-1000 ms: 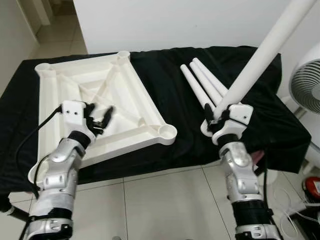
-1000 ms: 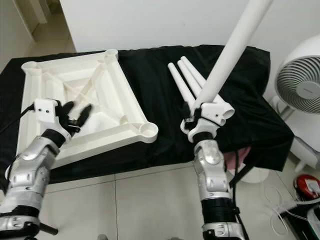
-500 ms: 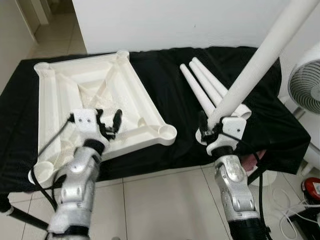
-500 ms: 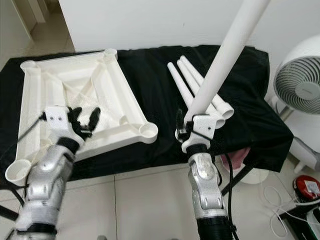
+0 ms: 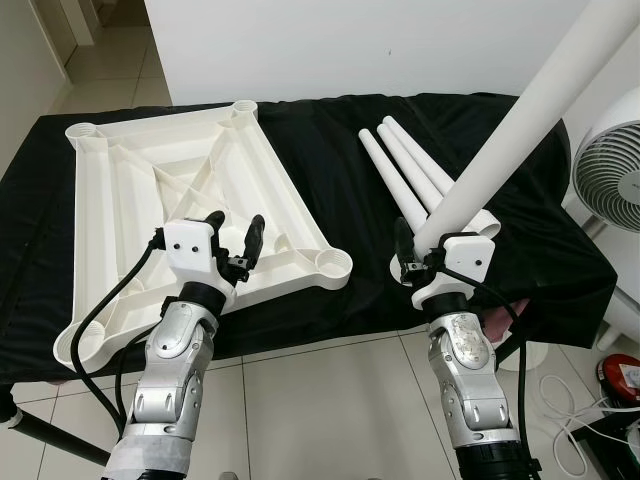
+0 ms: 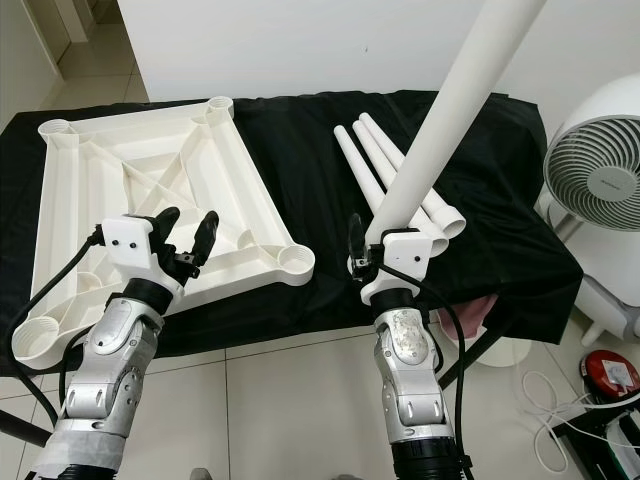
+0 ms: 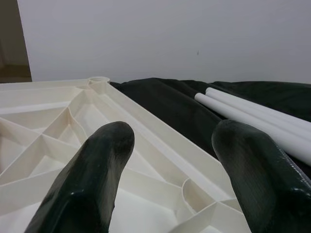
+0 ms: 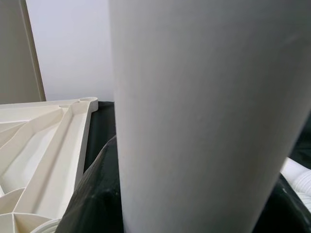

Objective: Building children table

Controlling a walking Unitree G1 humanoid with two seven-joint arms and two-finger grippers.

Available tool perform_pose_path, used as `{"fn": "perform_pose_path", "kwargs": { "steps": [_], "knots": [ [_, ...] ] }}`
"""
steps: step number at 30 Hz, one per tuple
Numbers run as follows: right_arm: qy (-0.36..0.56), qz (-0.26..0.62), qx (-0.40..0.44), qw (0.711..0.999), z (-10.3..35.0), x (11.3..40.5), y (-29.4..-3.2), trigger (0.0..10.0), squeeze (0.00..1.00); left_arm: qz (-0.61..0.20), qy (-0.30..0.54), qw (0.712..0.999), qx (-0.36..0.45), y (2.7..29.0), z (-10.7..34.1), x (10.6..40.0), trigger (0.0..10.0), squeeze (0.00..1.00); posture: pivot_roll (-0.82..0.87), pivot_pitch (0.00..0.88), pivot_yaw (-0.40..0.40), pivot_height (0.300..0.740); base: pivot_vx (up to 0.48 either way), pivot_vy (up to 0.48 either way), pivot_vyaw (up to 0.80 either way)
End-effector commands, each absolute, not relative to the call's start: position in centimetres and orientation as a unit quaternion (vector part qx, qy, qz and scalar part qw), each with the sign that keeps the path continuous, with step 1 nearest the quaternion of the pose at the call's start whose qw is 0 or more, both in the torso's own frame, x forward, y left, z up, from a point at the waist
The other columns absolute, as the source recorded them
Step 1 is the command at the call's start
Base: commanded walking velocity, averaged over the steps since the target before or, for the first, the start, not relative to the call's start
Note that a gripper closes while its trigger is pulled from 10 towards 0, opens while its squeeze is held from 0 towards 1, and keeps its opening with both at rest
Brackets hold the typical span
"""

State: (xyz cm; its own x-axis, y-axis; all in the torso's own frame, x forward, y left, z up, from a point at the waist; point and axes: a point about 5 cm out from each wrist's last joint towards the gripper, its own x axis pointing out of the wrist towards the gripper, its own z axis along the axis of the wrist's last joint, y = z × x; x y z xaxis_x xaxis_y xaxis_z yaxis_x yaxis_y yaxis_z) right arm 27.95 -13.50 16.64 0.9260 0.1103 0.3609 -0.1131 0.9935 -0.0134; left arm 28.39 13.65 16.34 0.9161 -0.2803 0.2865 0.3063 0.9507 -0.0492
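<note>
Left gripper (image 5: 233, 233): fingers spread wide, empty, poised above the near edge of the tabletop.
Tabletop (image 5: 120, 190): white, ribbed underside up, lying flat on the black cloth (image 5: 330, 160), directly under and beyond the left gripper; round corner socket (image 5: 331, 264) just to that gripper's right.
Right gripper (image 5: 418, 262): clamped on the base of a table leg, at the near edge of the cloth, to the right of the corner socket.
Held leg (image 5: 520, 120): long white tube, rising steeply up and to the right from the right gripper.
Spare legs (image 5: 405, 170): white tubes lying side by side on the cloth, just beyond the right gripper.
Fan (image 6: 595, 175): white, far to the right of the right gripper.
</note>
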Motion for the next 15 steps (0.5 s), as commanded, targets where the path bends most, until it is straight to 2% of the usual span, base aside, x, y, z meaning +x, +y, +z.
{"fn": "perform_pose_path", "kwargs": {
  "steps": [1,15],
  "knots": [
    [-0.193,0.064,0.004,0.979,17.0,27.96,-13.16,10.0,0.0,-0.141,-0.135,0.98,-0.042,13.85,16.32,28.18,10.0,0.0,-0.06,0.0,-0.009,0.74,0.0,0.0,0.0],
    [-0.193,0.075,0.0,0.978,17.05,28.35,-12.64,10.0,0.0,-0.14,-0.142,0.979,-0.049,14.05,16.62,28.22,10.0,0.0,-0.05,0.0,-0.017,0.74,0.0,0.0,0.0]
  ]
}}
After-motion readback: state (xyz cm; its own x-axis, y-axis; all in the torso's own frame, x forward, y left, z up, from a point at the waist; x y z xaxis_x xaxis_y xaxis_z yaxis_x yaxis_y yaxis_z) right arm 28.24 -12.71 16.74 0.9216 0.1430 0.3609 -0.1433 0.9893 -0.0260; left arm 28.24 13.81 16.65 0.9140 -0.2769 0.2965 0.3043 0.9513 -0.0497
